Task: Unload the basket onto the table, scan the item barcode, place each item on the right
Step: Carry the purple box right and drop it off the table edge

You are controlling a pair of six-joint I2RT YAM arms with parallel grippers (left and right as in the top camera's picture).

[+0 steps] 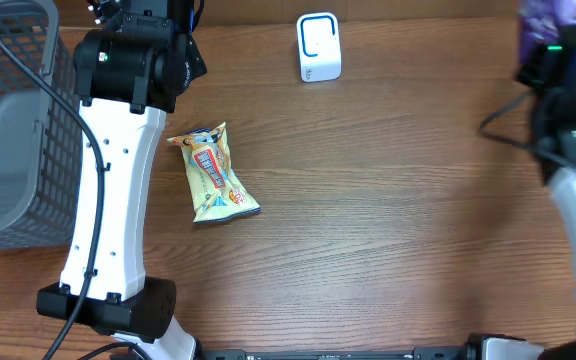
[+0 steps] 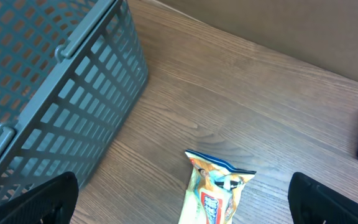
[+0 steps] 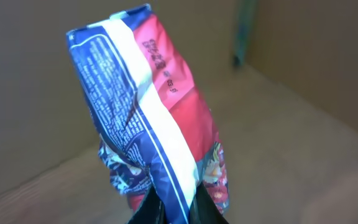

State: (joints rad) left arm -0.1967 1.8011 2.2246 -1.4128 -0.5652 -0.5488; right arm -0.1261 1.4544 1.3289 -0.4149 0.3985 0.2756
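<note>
Packet (image 3: pixel 160 118) clamped by lower end in closed right gripper (image 3: pixel 174 211); left gripper (image 2: pixel 182 200) open near yellow bag (image 2: pixel 219 190).

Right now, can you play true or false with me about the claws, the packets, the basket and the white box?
1. The right claw is shut on a red and blue packet. True.
2. The yellow snack packet sits inside the grey basket. False: it lies on the wooden table, outside the basket.
3. The left claw is wide open and holds nothing. True.
4. The white scanner is lying on top of the yellow snack packet. False: it stands apart from it, nearer the far edge of the table.
</note>
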